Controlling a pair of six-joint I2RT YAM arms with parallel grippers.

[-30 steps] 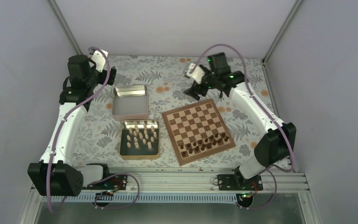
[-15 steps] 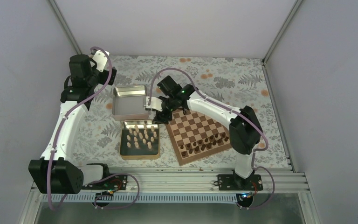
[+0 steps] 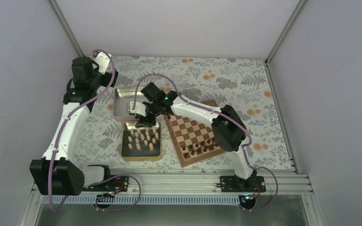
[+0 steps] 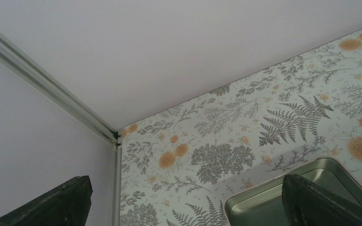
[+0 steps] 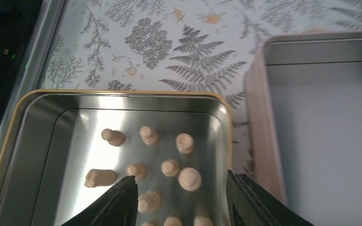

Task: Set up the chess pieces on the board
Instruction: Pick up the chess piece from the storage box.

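Top external view: we see the right gripper (image 3: 146, 121) hanging over the far edge of the gold-rimmed tin (image 3: 124, 141), where the chess pieces (image 3: 141, 139) stand in loose rows. The board (image 3: 194, 134) lies at 3 o'clock of that tin, turned askew, with dark chessmen (image 3: 202, 147) lined along its near side. A second tin (image 3: 122, 101), pink-rimmed, sits at 12 o'clock of the first, just beside it. From the right wrist we find its fingers (image 5: 118, 202) about half open with nothing gripped, several pale pieces lying below the gap. The left gripper (image 3: 109, 75) hovers at 11 o'clock of the pink-rimmed tin. Its wrist view shows both fingertips far apart, holding nothing.
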